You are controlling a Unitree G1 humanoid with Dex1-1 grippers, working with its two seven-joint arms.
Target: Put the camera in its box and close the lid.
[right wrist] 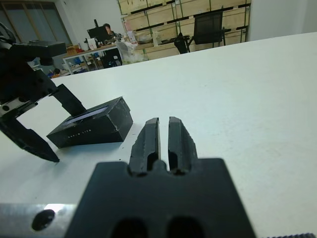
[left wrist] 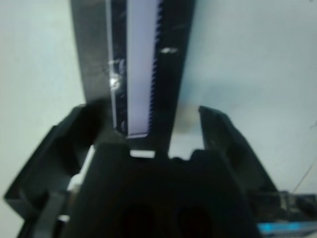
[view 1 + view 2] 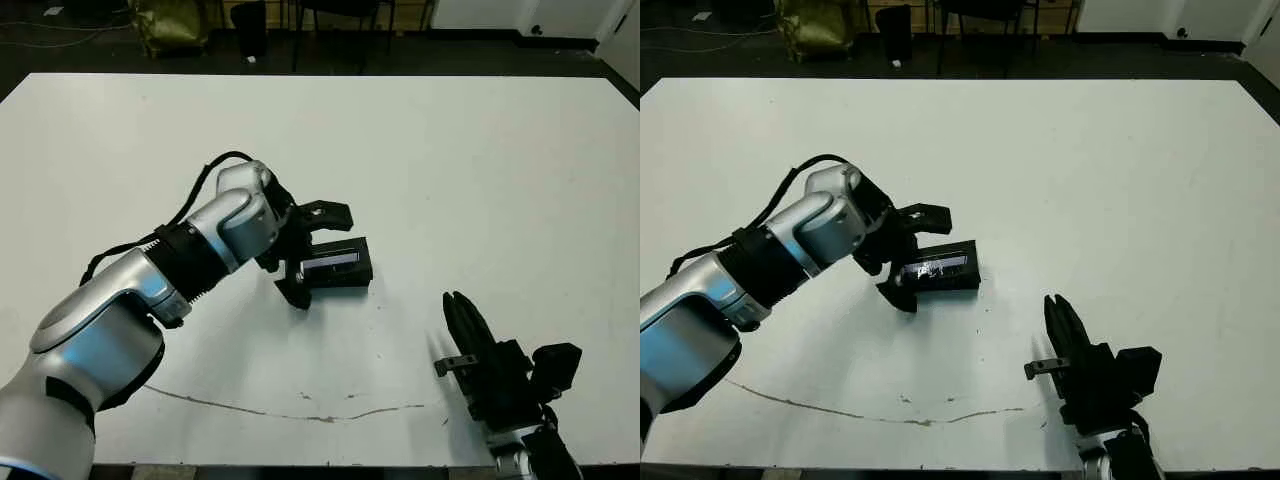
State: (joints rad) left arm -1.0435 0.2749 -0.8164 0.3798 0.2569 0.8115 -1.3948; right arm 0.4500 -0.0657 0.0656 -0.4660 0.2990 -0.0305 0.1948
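Note:
The lid [image 3: 333, 261], flat and black with a long bluish-white window, lies on top of the box [image 1: 94, 132], and the two form one closed black block at the table's middle. No camera shows in any view. My left gripper [image 3: 319, 258] is open and straddles the block's left end, one finger [image 3: 338, 216] behind it and one [image 3: 297, 296] in front. In the left wrist view the window [image 2: 141, 64] runs out between both fingers [image 2: 58, 158]. My right gripper [image 3: 458, 305] is shut and empty, low over the table at the front right, apart from the box.
A thin dark crack line [image 3: 300, 412] runs across the white table [image 3: 480, 160] near its front edge. Chairs and shelving [image 1: 198, 25] stand beyond the far edge, and a person sits at a desk [image 1: 106, 29] far behind.

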